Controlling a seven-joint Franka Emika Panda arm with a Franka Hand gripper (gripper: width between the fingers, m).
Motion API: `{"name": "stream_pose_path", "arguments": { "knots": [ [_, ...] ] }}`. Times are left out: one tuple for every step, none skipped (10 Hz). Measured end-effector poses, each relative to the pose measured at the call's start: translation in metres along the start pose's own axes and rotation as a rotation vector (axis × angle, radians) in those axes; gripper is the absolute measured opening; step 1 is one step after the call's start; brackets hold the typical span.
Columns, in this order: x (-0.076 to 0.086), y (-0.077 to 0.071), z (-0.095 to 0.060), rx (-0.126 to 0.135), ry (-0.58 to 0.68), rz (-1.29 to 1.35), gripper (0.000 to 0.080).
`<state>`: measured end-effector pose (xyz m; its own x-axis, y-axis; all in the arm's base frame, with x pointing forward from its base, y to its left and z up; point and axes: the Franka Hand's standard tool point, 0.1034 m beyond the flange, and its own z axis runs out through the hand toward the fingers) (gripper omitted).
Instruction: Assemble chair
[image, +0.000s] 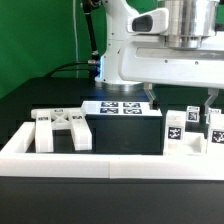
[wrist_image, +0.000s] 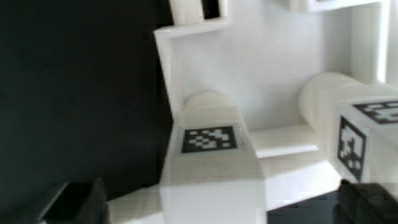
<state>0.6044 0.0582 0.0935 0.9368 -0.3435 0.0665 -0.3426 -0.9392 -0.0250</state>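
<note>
On the black table (image: 40, 95), a long white wall (image: 110, 165) runs along the front. Behind it lie the marker board (image: 125, 110), then the chair's X-braced panel (image: 62, 128) at the exterior view's left and its tagged blocks (image: 176, 128) at the right. Over those blocks hangs the gripper (image: 197, 100), fingers (wrist_image: 75, 200) apart.

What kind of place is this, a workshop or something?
Most likely a robotics lab test bench: a green backdrop behind the white robot arm, a black table fenced by a low white border wall, and a marker board plus chair pieces carrying square tags.
</note>
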Motion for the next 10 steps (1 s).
{"name": "stream_pose_path", "arguments": {
  "knots": [
    [-0.007, 0.0, -0.001, 0.007, 0.021, -0.012, 0.0649],
    [-0.012, 0.0, 0.002, 0.009, 0.03, -0.017, 0.0649],
    [-0.013, -0.001, 0.003, 0.01, 0.033, -0.014, 0.0649],
    [-0.013, -0.001, 0.003, 0.01, 0.032, -0.014, 0.0649],
    [-0.013, -0.001, 0.003, 0.01, 0.032, -0.015, 0.0649],
    [-0.013, -0.001, 0.003, 0.01, 0.032, -0.015, 0.0649],
    [-0.014, -0.001, 0.004, 0.01, 0.032, -0.016, 0.0649],
    [-0.015, -0.003, 0.005, 0.017, 0.056, -0.029, 0.0649],
    [-0.023, -0.004, 0.008, 0.021, 0.076, -0.041, 0.0649],
    [-0.032, -0.007, 0.013, 0.027, 0.102, -0.057, 0.0649]
  ]
}}
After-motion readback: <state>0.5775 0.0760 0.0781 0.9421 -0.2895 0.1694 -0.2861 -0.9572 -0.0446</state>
